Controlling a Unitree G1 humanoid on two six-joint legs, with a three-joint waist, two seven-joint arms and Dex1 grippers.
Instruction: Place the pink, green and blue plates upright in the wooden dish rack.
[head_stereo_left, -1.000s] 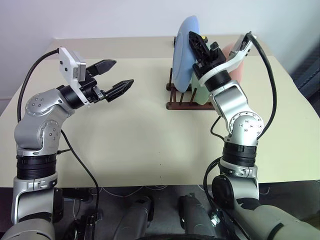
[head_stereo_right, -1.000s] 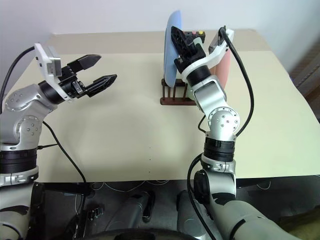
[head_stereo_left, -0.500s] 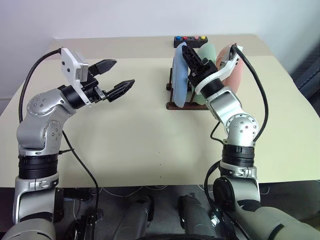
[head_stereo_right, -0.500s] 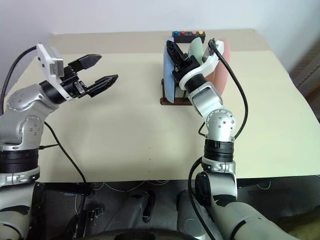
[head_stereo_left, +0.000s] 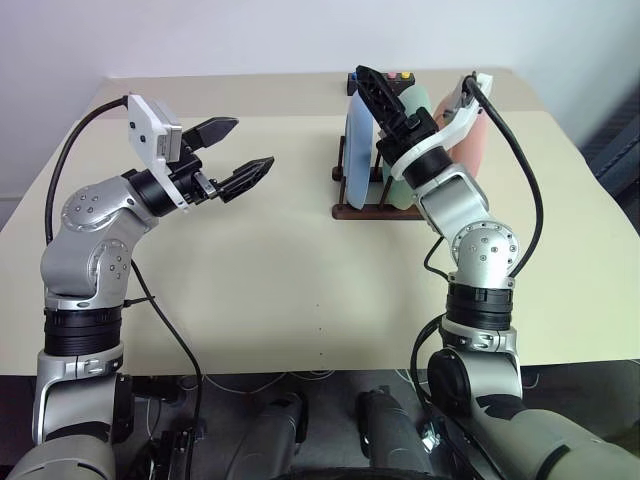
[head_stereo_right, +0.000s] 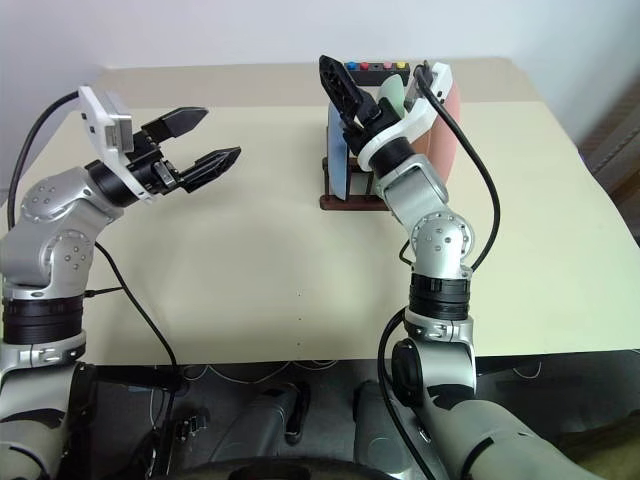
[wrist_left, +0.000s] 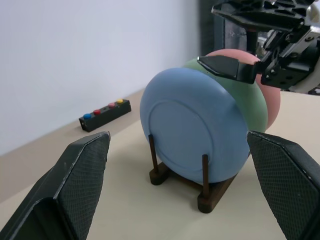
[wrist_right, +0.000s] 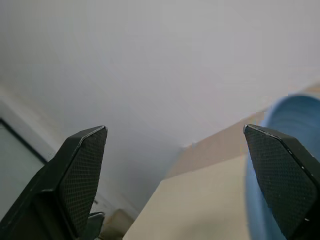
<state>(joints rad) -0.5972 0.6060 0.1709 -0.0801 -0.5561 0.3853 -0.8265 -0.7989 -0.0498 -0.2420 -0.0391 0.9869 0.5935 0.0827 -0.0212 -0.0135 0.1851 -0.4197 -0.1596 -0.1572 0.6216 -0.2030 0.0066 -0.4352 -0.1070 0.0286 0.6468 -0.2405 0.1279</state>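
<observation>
From the head camera we see a cream table with the wooden dish rack toward its far side. Three plates stand upright in it, one behind another: the blue plate on the left, the green plate in the middle, the pink plate on the right. A small black box with coloured buttons lies just behind the rack.

Our right gripper is above the plates, over the blue and green ones – its fingers are spread wide and grip nothing. Our left gripper is well apart from the rack, out over the bare left part of the table, jaws wide and empty.

In the left wrist view the blue plate faces us between the rack's pegs, green and pink behind it, with the right gripper's black fingers just above their top edges.

The right wrist view gives two spread fingertips, a pale wall, and the blue plate's rim – nothing between the fingers.
</observation>
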